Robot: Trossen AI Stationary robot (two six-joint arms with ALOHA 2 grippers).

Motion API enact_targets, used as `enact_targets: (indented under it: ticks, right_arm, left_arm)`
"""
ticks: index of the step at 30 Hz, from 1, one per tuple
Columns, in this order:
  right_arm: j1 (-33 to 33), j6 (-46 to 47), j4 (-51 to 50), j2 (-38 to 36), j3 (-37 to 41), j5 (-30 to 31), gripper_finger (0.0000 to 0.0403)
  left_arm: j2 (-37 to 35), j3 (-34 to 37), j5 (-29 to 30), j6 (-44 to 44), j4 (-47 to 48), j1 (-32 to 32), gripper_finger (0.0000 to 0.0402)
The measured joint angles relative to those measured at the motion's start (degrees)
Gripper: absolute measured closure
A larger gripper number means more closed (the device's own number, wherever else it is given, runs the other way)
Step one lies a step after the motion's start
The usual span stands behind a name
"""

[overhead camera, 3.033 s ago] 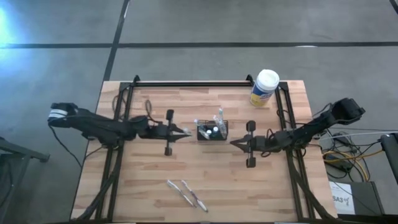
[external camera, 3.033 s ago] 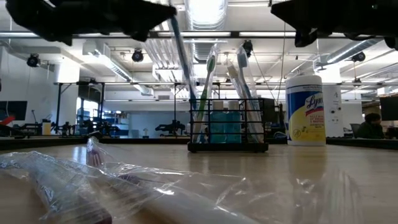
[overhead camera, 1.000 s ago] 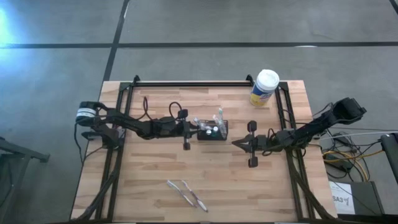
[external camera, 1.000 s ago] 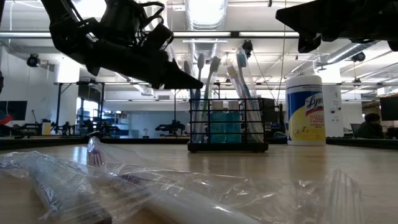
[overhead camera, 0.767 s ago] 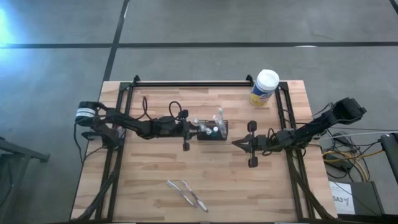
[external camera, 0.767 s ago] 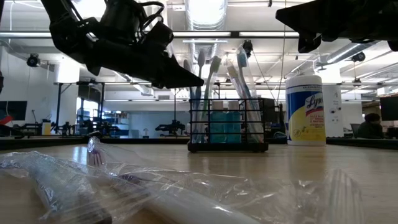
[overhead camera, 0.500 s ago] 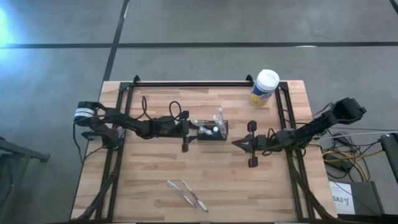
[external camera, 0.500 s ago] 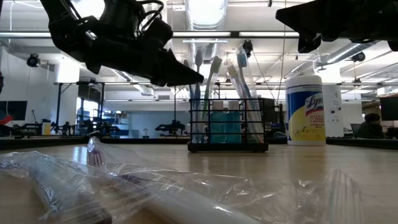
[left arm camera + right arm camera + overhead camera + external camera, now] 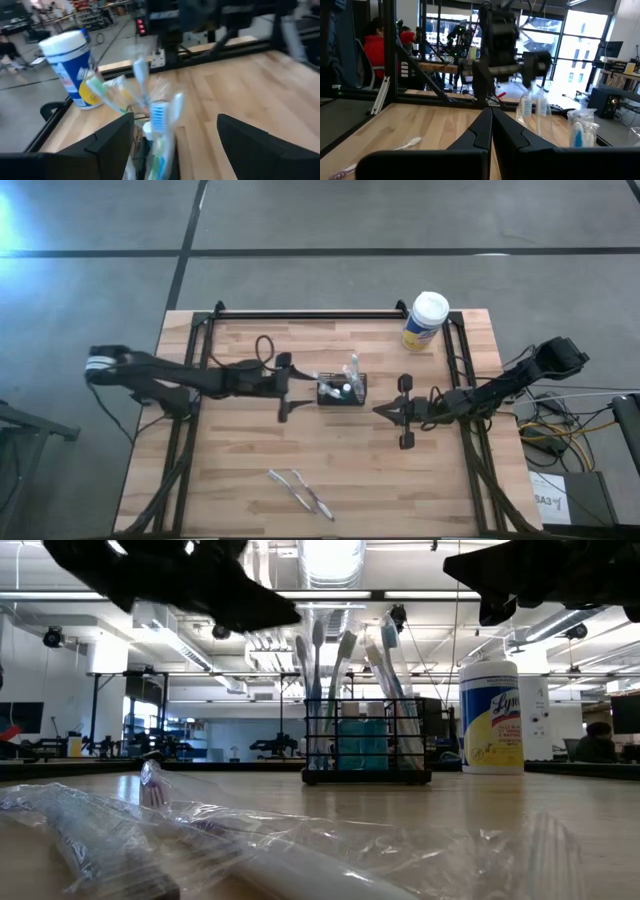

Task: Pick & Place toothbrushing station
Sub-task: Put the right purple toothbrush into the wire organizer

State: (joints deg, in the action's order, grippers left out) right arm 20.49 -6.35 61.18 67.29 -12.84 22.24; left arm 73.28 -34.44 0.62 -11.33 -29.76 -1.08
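The toothbrushing station, a small black wire caddy (image 9: 342, 391) (image 9: 366, 740), rests on its base at the table's middle. Several toothbrushes (image 9: 330, 670) (image 9: 159, 116) stand upright in it. My left gripper (image 9: 300, 384) (image 9: 175, 120) hangs open just left of the caddy and above its rim, with nothing between its fingers. In the low view it is the dark shape at the upper left (image 9: 285, 612). My right gripper (image 9: 382, 410) (image 9: 491, 125) waits shut to the right of the caddy, above the table, holding nothing.
A yellow canister with a white lid (image 9: 427, 320) (image 9: 491, 717) stands at the far right. Two plastic-wrapped toothbrushes (image 9: 300, 490) (image 9: 200, 840) lie near the front edge. Black frame rails (image 9: 300, 313) run along the far side and both ends of the table.
My left gripper has opened beside the caddy, then drawn back toward the table's left edge and risen. The toothbrush it stood at stays upright in the caddy.
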Motion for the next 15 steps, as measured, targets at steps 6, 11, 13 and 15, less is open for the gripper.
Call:
enact_targets:
  ticks: [6,11,13,15]
  right_arm:
    - [0.0,0.7,-1.0,0.0,0.0,0.0,0.0394]
    - [-0.2,1.3,-2.1,-2.3,0.0,0.1,0.0394]
    - [-1.0,1.3,-5.6,-5.8,0.0,-0.2,0.0394]
    - [-2.4,1.6,-11.8,-10.8,0.0,-1.3,0.0394]
  left_arm:
    - [-17.4,0.0,-4.2,-2.1,22.7,2.2,0.014]
    - [-30.1,0.9,-4.2,-0.1,35.8,3.9,0.0233]
    - [-34.8,2.6,-4.2,1.0,36.1,4.3,0.0287]
    - [-39.2,4.5,-4.2,1.2,36.2,4.6,0.0349]
